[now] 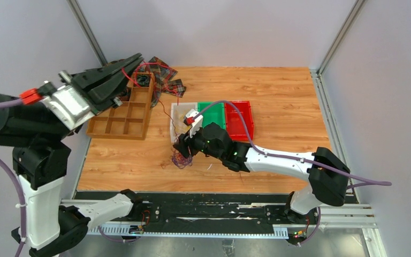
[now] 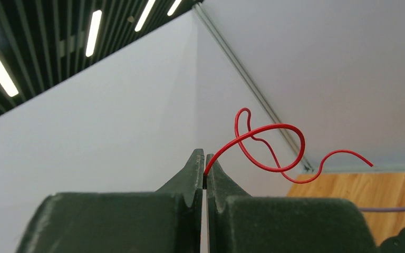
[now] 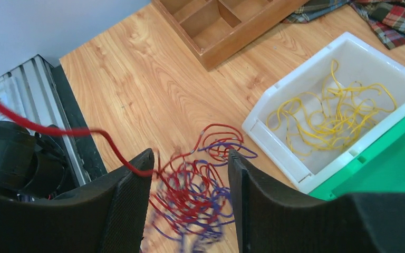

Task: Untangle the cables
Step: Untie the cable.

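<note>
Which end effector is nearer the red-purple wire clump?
Right. The right end effector hangs open just above the clump; the left end effector is raised near the wooden organizer, pinching a red wire.

A bright red cable [image 2: 263, 147] curls from the dark green tips of the left gripper [image 2: 204, 166]. Between the black fingers of the right gripper [image 3: 190, 158] sits a red-and-purple clump of cables [image 3: 192, 203]. Ahead to its right, yellow cables [image 3: 327, 113] lie in a white bin [image 3: 266, 134] beside a green bin [image 3: 395, 168]. Further ahead are a brown wooden organizer [image 3: 227, 26] and a red-green plaid cloth [image 3: 395, 13].

The table [image 1: 278, 91] is smooth wood-grain, the compartment box [image 1: 119, 119] bare wood, the white bin [image 3: 271, 148] glossy plastic, the cloth [image 3: 395, 13] woven.
</note>
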`<state>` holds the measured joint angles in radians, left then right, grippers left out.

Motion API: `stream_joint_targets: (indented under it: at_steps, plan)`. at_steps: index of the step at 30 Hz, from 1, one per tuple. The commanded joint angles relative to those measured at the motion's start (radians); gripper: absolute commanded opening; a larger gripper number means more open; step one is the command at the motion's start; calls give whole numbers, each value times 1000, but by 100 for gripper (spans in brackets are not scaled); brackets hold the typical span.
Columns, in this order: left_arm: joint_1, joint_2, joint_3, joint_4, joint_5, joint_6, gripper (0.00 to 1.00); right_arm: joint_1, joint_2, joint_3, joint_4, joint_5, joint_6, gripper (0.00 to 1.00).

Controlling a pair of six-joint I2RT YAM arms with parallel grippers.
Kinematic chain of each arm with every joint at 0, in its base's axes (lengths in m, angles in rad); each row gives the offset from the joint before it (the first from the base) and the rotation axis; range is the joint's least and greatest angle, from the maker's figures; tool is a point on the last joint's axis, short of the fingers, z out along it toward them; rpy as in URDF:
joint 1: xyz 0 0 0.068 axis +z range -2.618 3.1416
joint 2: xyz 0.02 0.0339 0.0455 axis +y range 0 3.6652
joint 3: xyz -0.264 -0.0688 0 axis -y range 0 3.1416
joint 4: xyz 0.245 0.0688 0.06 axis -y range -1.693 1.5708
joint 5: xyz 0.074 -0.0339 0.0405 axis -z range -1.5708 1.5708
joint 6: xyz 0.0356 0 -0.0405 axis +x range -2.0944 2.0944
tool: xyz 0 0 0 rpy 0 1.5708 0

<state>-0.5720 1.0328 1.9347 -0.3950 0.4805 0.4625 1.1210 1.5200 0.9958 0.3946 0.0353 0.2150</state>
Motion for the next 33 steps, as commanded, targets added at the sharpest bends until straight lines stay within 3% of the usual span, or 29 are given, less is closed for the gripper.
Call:
stream_joint_targets:
  at_steps: [1,19,24,26,33]
  plan:
    - [0,-20,55,128,-24,-42,1,-6,-7,42,-107,47,-49,52]
    - [0,16,157,170,-35,-10,1,-14,-137,-160,-213,174,-79,43]
    - [0,33,172,189,-51,5,1,-33,-210,-269,-218,178,-47,44]
    - [0,38,176,215,-69,-4,1,-35,-224,-307,-224,208,-15,48]
    - [1,111,300,206,-115,-27,1,-45,-259,-401,-230,237,25,52]
